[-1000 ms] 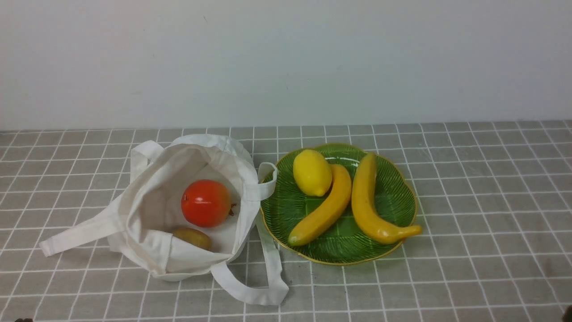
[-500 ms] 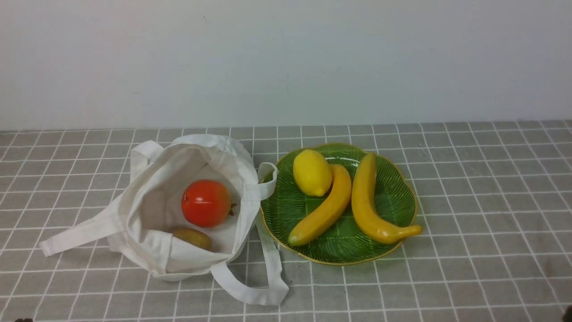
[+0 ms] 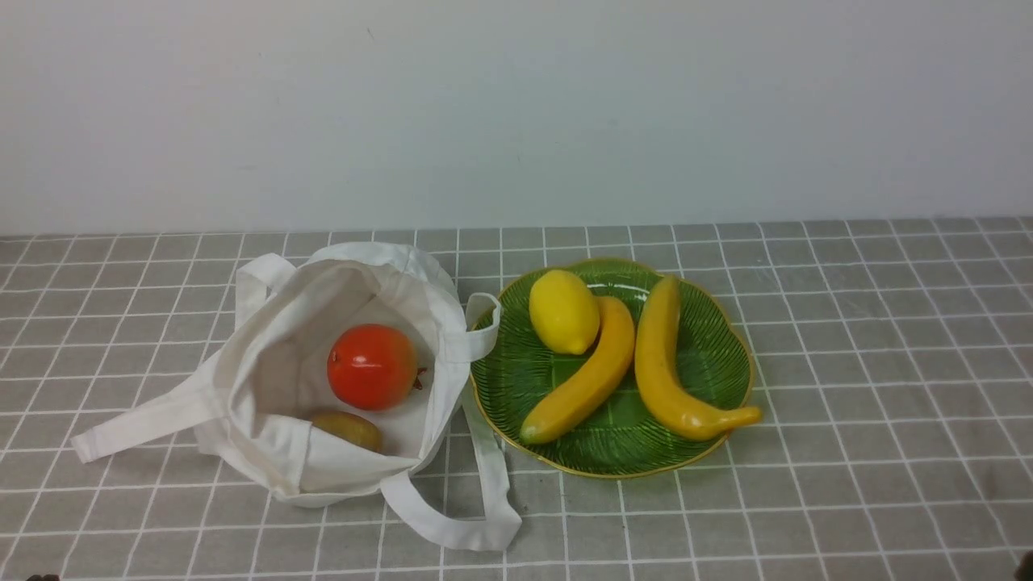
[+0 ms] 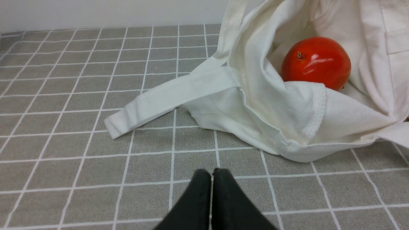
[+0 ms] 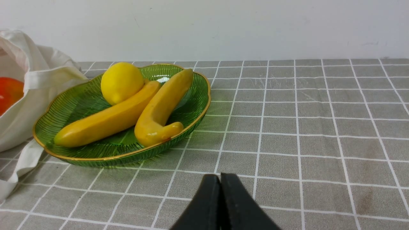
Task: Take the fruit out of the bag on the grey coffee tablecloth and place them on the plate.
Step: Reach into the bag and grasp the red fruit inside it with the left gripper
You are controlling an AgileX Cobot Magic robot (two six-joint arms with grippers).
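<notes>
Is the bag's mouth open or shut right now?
Open: the bag lies with its mouth spread wide, the red-orange fruit and the smaller brown fruit both visible inside.

- The red-orange fruit (image 3: 372, 367), glossy and round, lies inside the bag (image 3: 266, 379), its brown crown tip pointing to 3 o'clock.
- The brown-olive fruit (image 3: 349, 429), a small oval, sits at its 7 o'clock, half hidden by the bag's folded edge.
- The bag is white cloth with its mouth gaping and straps sprawled. It lies at the plate's 9 o'clock.
- The plate (image 3: 710, 363), green, ribbed and gold-rimmed, lies flat on the grey gridded tablecloth (image 3: 871, 387).
</notes>
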